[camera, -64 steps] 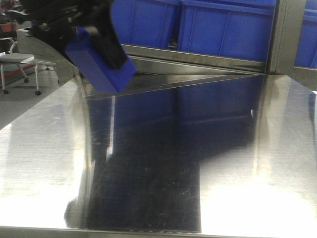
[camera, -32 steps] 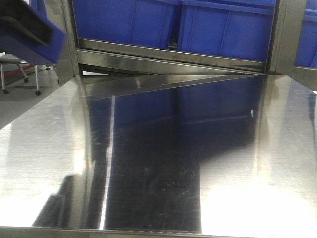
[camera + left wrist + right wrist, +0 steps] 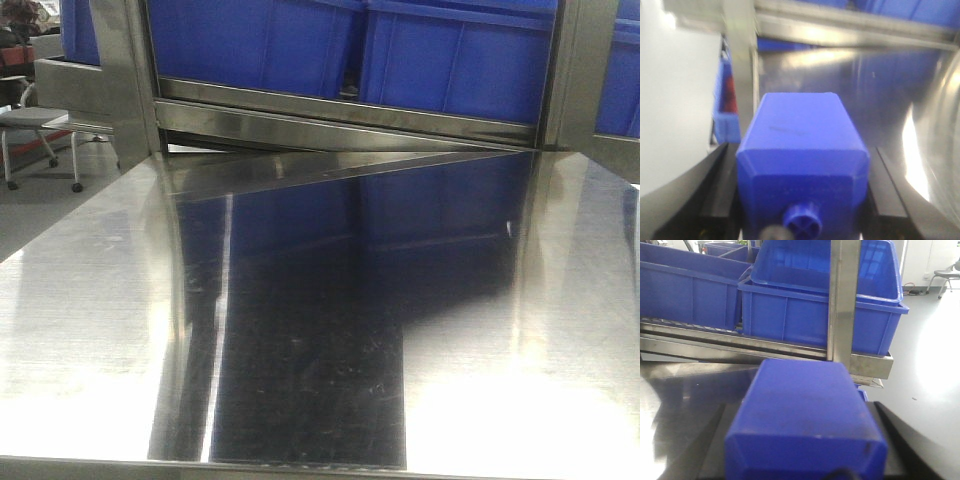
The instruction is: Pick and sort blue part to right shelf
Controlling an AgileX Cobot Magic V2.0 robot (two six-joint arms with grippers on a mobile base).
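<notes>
Each wrist view shows a blue part held between black fingers. In the left wrist view a blue part (image 3: 800, 135) with a round stub on its near face sits in my left gripper (image 3: 800, 150), which is shut on it above the steel table. Another blue part (image 3: 802, 405) fills my right gripper (image 3: 800, 407), also shut on it. It faces the right shelf (image 3: 842, 300), a steel rack carrying large blue bins (image 3: 810, 315). Neither gripper appears in the front view, where the rack's crossbar (image 3: 350, 120) and bins (image 3: 450, 60) stand behind the table.
The shiny steel table (image 3: 100, 300) stretches from the front edge to the rack. A wheeled chair (image 3: 40, 130) stands on the floor at far left. Open floor (image 3: 930, 355) lies to the right of the rack's post, with another chair (image 3: 945, 277) far off.
The left arm with its blue part has moved up and left, out of the front view.
</notes>
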